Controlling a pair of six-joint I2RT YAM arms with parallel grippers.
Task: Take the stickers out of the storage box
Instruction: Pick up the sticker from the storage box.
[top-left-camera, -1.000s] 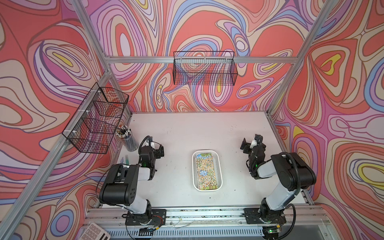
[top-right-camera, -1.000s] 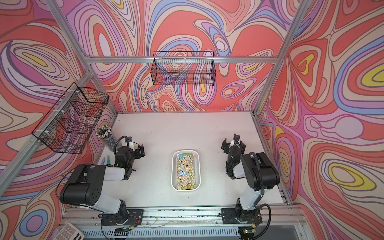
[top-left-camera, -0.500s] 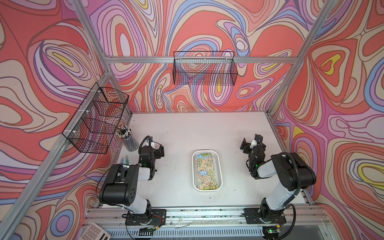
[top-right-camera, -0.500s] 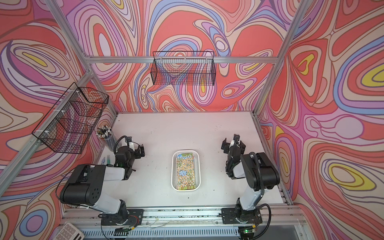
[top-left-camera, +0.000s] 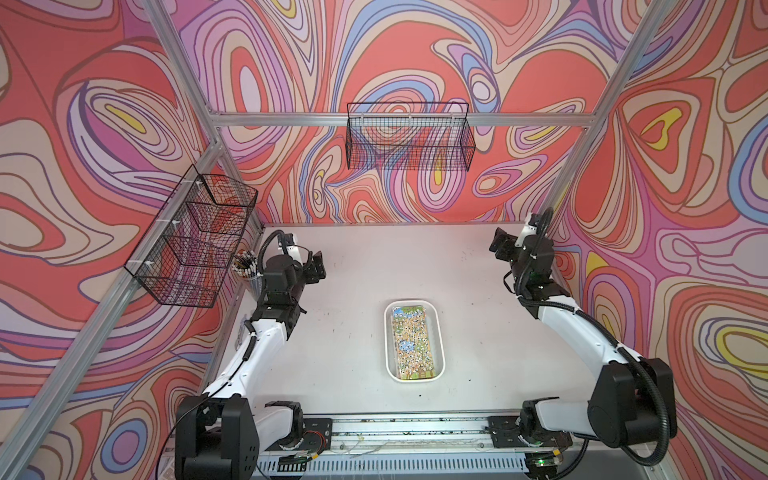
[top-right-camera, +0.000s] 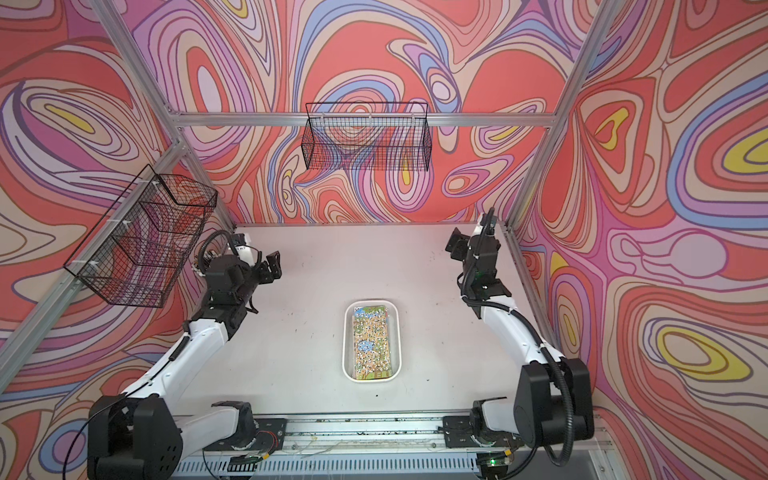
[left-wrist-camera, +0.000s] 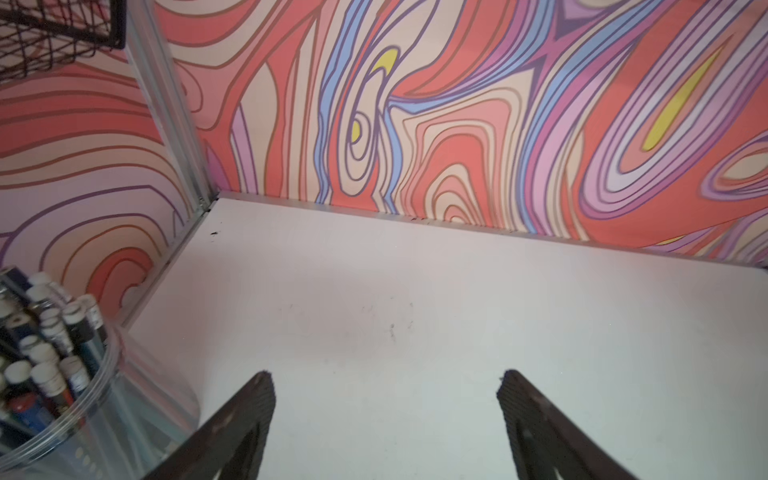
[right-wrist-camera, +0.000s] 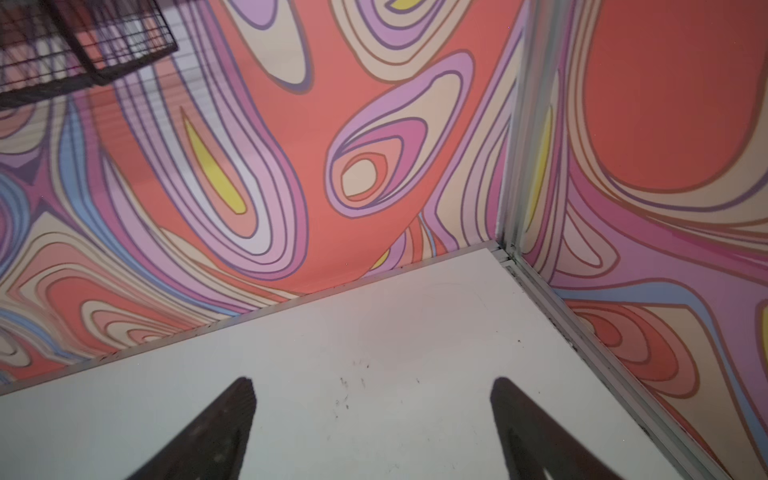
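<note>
The storage box (top-left-camera: 439, 332) (top-right-camera: 347, 332) is a shallow white tray lying on the table a little right of centre, towards the front. The stickers (top-left-camera: 411, 343) (top-right-camera: 371, 343) fill it as a stack, and the top sheet is densely printed in yellow-green with a blue patch. My left gripper (top-left-camera: 318, 268) (top-right-camera: 272, 266) (left-wrist-camera: 384, 374) hovers open far to the box's left, near the left wall. Open as well, my right gripper (top-left-camera: 500, 247) (top-right-camera: 455, 247) (right-wrist-camera: 372, 382) hangs near the back right corner. Both wrist views show only bare table between the fingers.
A clear jar of pens (top-left-camera: 245, 270) (left-wrist-camera: 50, 353) stands by the left wall, close beside the left gripper. Black wire baskets hang on the back wall (top-left-camera: 409, 137) and the left wall (top-left-camera: 195, 241). Patterned walls close in the table on three sides.
Both arms have lifted and stretched out from their folded pose, carrying the grippers higher and towards the back wall. The box and stickers have not moved.
</note>
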